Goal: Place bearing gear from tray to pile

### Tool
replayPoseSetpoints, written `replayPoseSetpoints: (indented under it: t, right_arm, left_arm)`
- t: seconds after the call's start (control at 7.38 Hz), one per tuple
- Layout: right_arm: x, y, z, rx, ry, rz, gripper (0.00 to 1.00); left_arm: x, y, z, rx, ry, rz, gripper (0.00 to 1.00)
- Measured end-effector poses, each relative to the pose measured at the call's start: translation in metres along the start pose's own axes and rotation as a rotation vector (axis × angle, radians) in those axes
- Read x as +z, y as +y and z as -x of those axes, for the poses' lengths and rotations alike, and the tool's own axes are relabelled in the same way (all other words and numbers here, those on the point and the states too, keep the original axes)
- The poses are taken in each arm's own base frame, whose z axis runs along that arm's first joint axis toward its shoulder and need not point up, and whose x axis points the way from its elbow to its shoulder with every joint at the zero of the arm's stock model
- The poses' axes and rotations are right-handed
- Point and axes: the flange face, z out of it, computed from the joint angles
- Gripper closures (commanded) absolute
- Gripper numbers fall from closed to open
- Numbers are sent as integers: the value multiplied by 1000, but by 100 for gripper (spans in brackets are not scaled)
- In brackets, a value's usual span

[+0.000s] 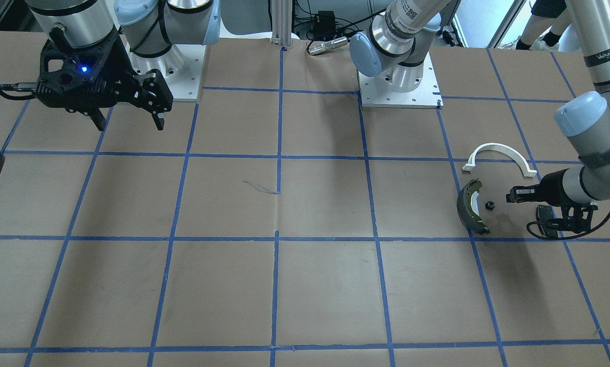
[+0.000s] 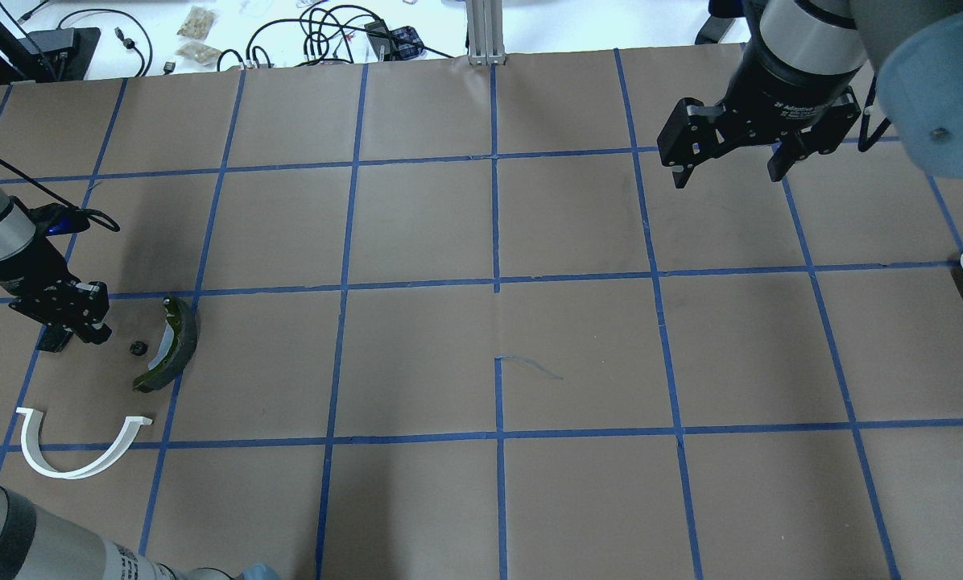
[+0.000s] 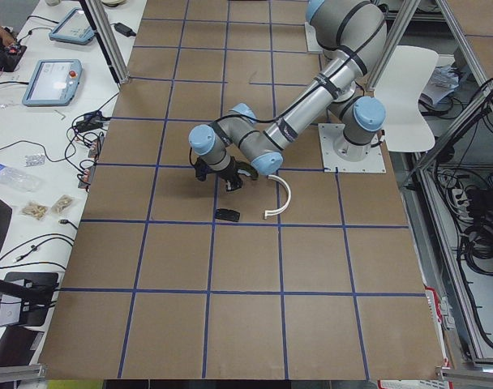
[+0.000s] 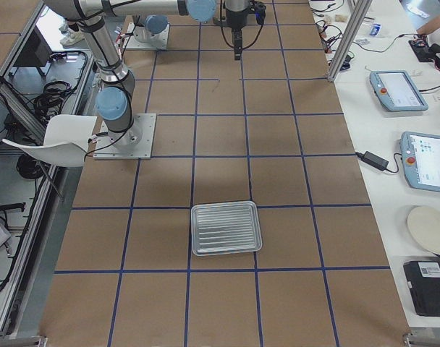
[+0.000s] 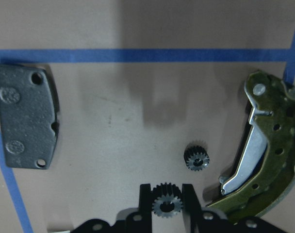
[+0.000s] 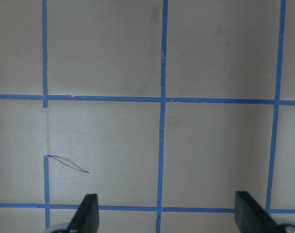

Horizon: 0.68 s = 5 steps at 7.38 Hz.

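The brown table [image 2: 498,499] carries tray [image 4: 226,228], bracket [image 1: 499,147], brake shoe [image 5: 276,150], pad [image 5: 26,116] and a gear [image 5: 196,158].

The left gripper [image 3: 216,173] hangs low over the table [image 3: 230,324]; white half-ring bracket [image 3: 283,197] at its four o'clock, black pad [image 3: 227,215] at six.

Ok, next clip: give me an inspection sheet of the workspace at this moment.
Surface: brown table, blue tape grid, one small mark.
Job's things: tray looks empty; one gear lies loose beside the brake shoe; black pad and white bracket apart nearby.
Clutter: nothing seen.
Pincers: left pincer shut on a second gear; right pincer open, empty.
Cables: wrist cable loops behind the left pincer.
Surroundings: teach pendants beside the table; a person's legs beyond it.
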Motion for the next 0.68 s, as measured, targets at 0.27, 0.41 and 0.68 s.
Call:
replayPoseSetpoints:
  t: [0.27,0.41,0.68]
  right_arm:
    - [0,0,0,0,0,0,0]
    - [0,0,0,0,0,0,0]
    - [0,0,0,0,0,0,0]
  left_arm:
    - [8,-2,0,-1,9,12,100]
    - [12,-3,0,-1,14,18,100]
    - [18,-5,1,0,19,26,100]
